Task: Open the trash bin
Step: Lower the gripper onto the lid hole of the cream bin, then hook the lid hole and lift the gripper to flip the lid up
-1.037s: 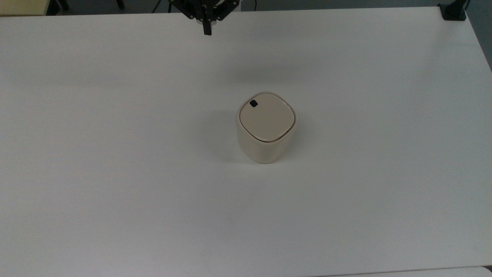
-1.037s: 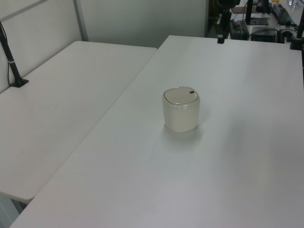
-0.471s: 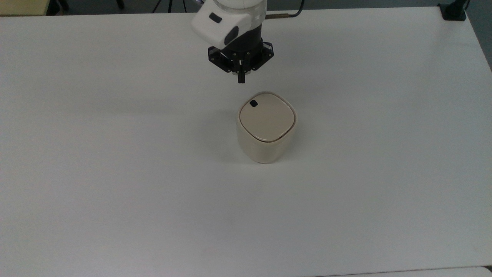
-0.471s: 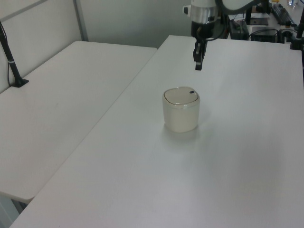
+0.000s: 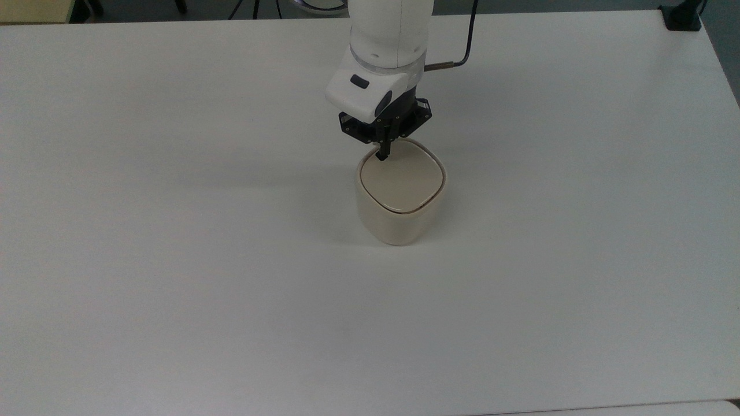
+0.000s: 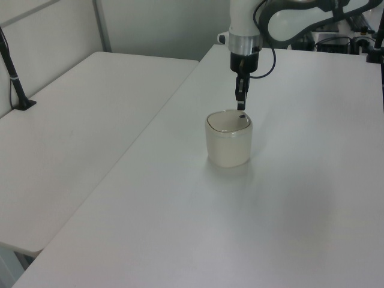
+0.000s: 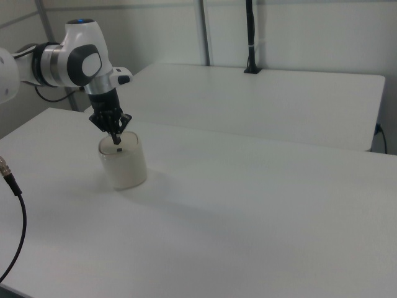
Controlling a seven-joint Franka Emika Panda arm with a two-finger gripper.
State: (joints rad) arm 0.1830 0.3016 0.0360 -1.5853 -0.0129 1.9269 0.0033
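Since the earlier frames, the white arm's black two-finger gripper has been descending from the table's far edge and is now pointing straight down over the latch corner of the small cream-beige plastic trash bin, fingers pressed together. Its flat lid is lying closed, concealing any contents. Fingertip contact with the small black latch is unclear.

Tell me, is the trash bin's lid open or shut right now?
Shut: the lid lies flat on the trash bin, with the gripper over its corner.
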